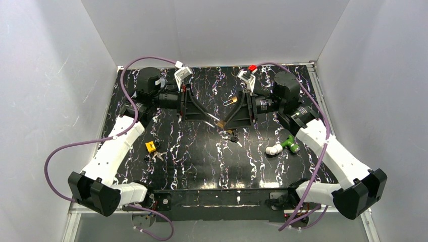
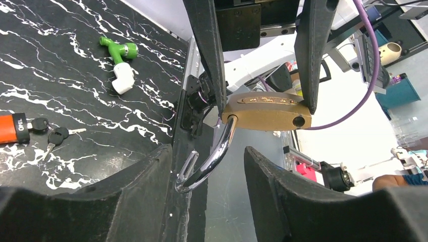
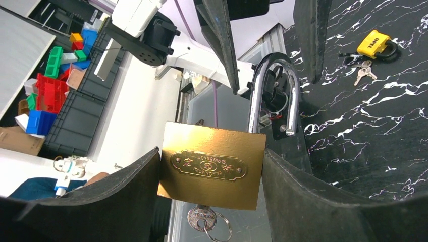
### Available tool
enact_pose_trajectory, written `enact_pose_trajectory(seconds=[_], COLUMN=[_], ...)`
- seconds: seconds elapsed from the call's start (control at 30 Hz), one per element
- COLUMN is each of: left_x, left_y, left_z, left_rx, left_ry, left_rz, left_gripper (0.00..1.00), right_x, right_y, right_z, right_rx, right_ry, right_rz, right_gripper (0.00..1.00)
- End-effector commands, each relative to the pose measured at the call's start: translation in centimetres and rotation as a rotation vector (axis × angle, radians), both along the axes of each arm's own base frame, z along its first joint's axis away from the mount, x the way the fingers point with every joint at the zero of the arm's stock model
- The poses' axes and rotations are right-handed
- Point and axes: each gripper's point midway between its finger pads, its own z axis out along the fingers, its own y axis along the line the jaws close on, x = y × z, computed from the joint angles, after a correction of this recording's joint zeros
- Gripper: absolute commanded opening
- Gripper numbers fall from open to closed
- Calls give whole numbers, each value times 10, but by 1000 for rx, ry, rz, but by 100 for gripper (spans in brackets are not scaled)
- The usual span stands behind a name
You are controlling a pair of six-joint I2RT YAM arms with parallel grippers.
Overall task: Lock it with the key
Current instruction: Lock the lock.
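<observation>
- The right pincer (image 3: 212, 160) is pinching the gold lock (image 3: 222, 146). One finger presses on each side of the lock's body.
- The gold lock is up in the air between the two arms, over the far middle of the desk (image 1: 202, 166).
- The silver loop (image 3: 256, 101) of the gold lock is open. One leg sits in the body. The other leg ends in the air off to the side of it.
- A key (image 3: 202, 218) sticks out of the bottom of the gold lock. A little ring (image 3: 217, 233) hangs from the key.
- The left pincer (image 2: 208, 151) is about half open. It faces the right pincer from the other side.
- The silver loop pokes into the gap between the left pincer's two fingers (image 2: 146, 181). The bend of the loop is very near one finger, but I cannot tell if they touch.
- The desk is black with white wiggly lines.
- A small yellow lock (image 1: 150, 146) lies on the desk on the left side, near the left arm. Some small keys (image 2: 50, 136) lie just beside it.
- A green and white toy thing (image 1: 282, 146) lies on the desk on the right side, near the right arm.
- A small dark thing (image 1: 232, 135) lies on the desk under the gold lock. It is a small bunch of keys.
</observation>
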Motion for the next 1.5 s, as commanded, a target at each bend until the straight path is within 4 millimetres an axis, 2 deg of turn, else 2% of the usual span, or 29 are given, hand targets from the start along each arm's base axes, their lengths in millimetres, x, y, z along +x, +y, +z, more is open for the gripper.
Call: enact_pose_trajectory(seconds=[0.0,0.17,0.27,0.33,0.37,0.4,0.43,0.5,0.53,0.57,0.63,0.8,1.0,1.17,1.3,1.47], left_x=[-18,-22,-23,-23,-24,-23,-23,-21,-18,-17,-15,-22,-35,-37,-38,-36], left_y=[1,0,-1,-2,-3,-5,-5,-7,-8,-8,-8,-5,-5,-2,-2,0], left_z=[20,19,18,17,17,18,19,27,33,40,59,102,139,165,188,206], left_rx=[-32,-23,-7,6,12,18,24,20,13,-1,-45,-138,-222,-282,-343,-390], left_ry=[-64,-53,-47,-41,-41,-40,-40,-42,-40,-39,-41,-68,-107,-118,-109,-120], left_rz=[-59,-66,-59,-53,-48,-39,-23,15,49,76,137,237,286,327,338,361], left_gripper=[50,38,24,9,2,0,0,0,0,0,0,0,0,0,0,0], right_x=[-16,-14,-12,-9,-7,-4,-2,4,6,8,14,16,11,12,14,14], right_y=[-11,-11,-10,-9,-9,-9,-9,-8,-8,-8,-8,-13,-21,-27,-28,-26], right_z=[49,50,50,49,47,45,43,42,41,41,46,68,102,122,128,127], right_rx=[115,116,115,109,102,92,83,80,81,88,121,255,386,432,436,447], right_ry=[-153,-157,-165,-172,-176,-177,-178,-192,-199,-205,-224,-269,-356,-447,-488,-495], right_rz=[29,20,8,-9,-25,-42,-60,-100,-122,-142,-196,-279,-322,-373,-389,-380], right_gripper=[18,17,17,18,21,26,34,57,64,70,75,81,83,83,83,79])
